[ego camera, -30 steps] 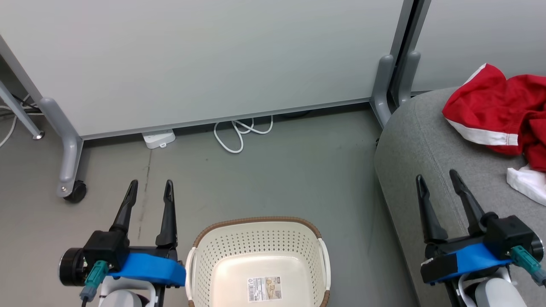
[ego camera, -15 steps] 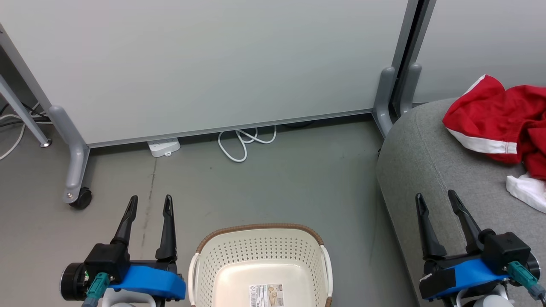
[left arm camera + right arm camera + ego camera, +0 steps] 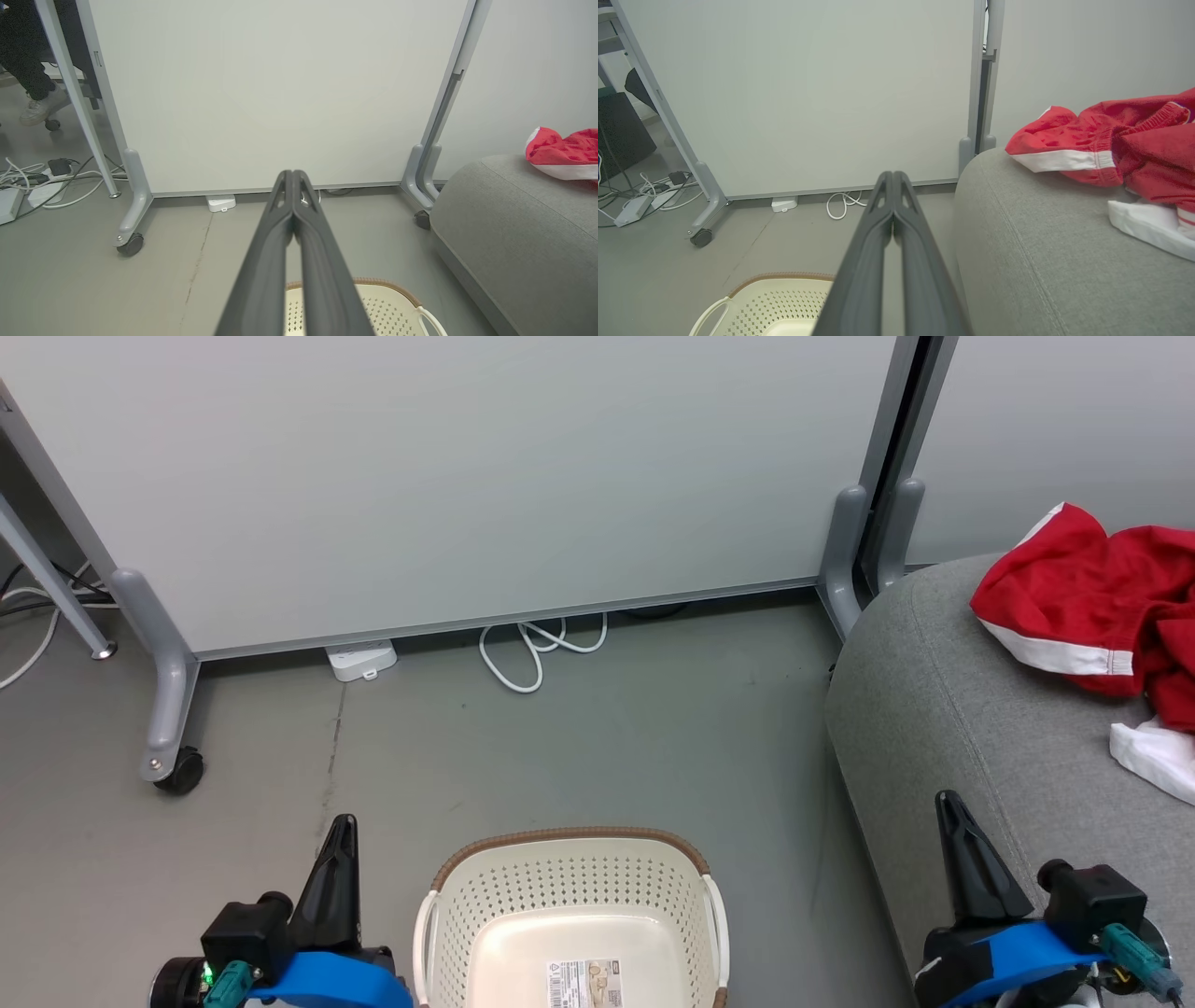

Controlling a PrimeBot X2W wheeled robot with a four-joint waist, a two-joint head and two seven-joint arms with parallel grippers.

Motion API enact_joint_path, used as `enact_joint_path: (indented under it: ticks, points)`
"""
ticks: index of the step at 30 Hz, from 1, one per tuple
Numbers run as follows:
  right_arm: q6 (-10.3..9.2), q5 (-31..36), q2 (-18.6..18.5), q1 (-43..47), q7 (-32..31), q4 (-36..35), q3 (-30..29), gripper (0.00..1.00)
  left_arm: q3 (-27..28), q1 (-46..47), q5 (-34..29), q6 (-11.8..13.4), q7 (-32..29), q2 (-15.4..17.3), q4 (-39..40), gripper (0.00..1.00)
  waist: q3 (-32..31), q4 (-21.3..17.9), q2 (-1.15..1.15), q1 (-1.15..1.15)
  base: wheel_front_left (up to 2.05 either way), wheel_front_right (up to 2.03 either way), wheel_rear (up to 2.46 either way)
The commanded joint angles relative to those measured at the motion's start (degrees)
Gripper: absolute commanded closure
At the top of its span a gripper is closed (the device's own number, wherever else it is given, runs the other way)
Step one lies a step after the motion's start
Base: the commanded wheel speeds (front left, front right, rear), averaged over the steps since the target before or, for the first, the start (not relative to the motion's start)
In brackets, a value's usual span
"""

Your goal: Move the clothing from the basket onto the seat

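The red clothing (image 3: 1102,593) with white trim lies heaped on the grey seat (image 3: 943,709) at the right, and it shows again as the clothing (image 3: 1120,144) on the seat (image 3: 1041,252) in the right wrist view. The cream basket (image 3: 569,915) stands on the floor at bottom centre, its label visible on the bare bottom. My left gripper (image 3: 344,826) is shut left of the basket, holding nothing. My right gripper (image 3: 950,801) is shut over the seat's front edge, apart from the clothing. Both wrist views show the fingers (image 3: 292,224) pressed together.
A pale partition panel (image 3: 448,467) on castored grey feet (image 3: 173,770) stands behind the floor. A white cable (image 3: 532,649) and a power strip (image 3: 359,660) lie at its base. A person's foot (image 3: 42,105) and more cables (image 3: 32,182) sit far left in the left wrist view.
Both grippers have gone from open to shut and dropped lower in the head view. The head camera shifted slightly, so the scene sits lower than one second ago.
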State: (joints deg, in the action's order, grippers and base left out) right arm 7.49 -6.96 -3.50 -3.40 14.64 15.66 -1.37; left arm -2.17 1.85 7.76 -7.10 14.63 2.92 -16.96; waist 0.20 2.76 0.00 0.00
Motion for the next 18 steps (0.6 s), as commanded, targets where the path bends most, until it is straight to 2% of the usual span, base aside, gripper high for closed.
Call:
enact_joint_path:
  ticks: [1, 18]
  points:
    - [0.0, -2.9, 0.0, -0.7, -0.9, -0.3, -0.5, 1.0, 0.5, 0.9, 2.9, 0.0, -0.8, 0.0, 0.4, 1.0, 0.0, 0.0, 0.0, 0.0, 0.0, 0.0, 0.0]
    - [0.0, -21.4, 0.1, -1.1, -5.3, -1.0, -1.4, 1.0, 2.3, 1.7, 21.2, -0.1, -5.3, 0.0, 1.2, 1.0, 0.0, -0.4, 0.0, 0.0, 0.0, 0.0, 0.0]
